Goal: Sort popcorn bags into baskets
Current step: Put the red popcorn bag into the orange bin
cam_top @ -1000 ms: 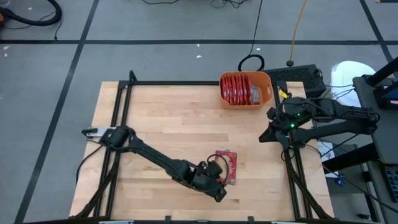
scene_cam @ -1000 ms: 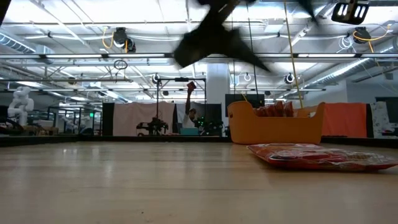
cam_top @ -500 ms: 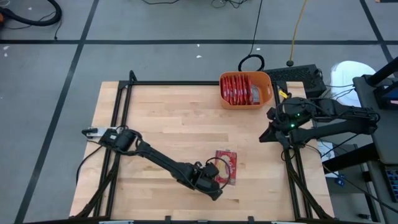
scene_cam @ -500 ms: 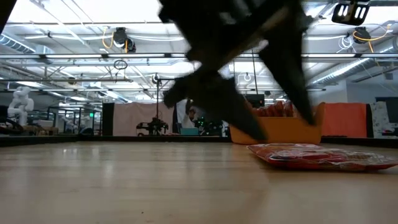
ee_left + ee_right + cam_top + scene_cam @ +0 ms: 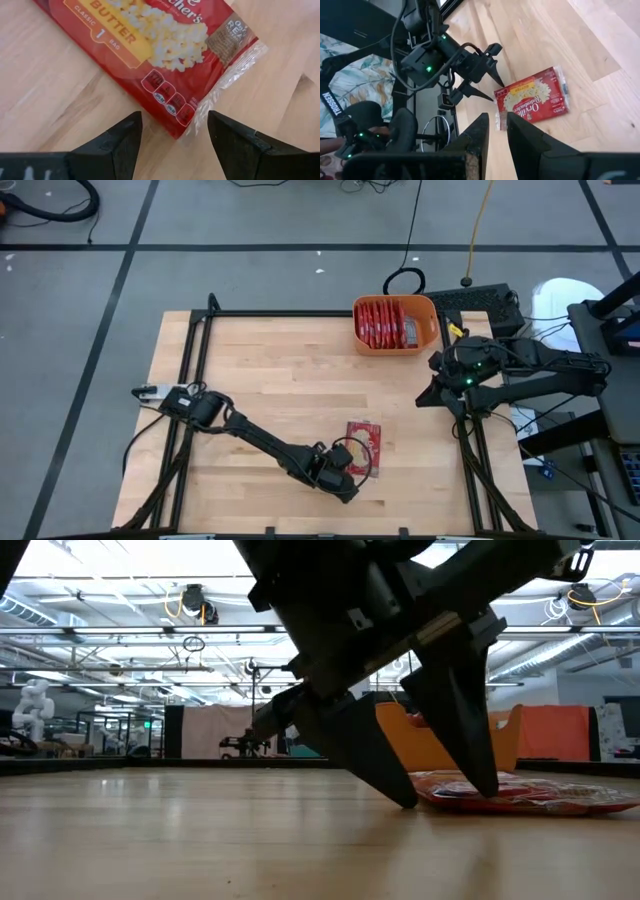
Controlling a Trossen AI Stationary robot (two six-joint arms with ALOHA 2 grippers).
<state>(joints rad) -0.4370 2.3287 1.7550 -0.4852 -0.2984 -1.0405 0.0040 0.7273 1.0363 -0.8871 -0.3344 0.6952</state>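
One red popcorn bag (image 5: 365, 448) lies flat on the wooden table near its near edge; it also shows in the low view (image 5: 520, 790) and the left wrist view (image 5: 150, 45). My left gripper (image 5: 173, 125) is open and down at the table top (image 5: 445, 798). Its fingers stand on either side of the bag's near corner; I cannot tell whether they touch it. The orange basket (image 5: 395, 350) stands at the far right and holds several red bags on edge. My right gripper (image 5: 498, 120) waits at the table's right edge, open by a narrow gap and empty.
A black metal frame (image 5: 300, 313) runs along the table's edges. Bare wood lies between the lone bag and the basket and over the table's left half. The right arm (image 5: 500, 370) stands outside the frame at the right.
My left gripper has come down from well above the table to the table top at the bag's near corner, staying open. The bag has not moved.
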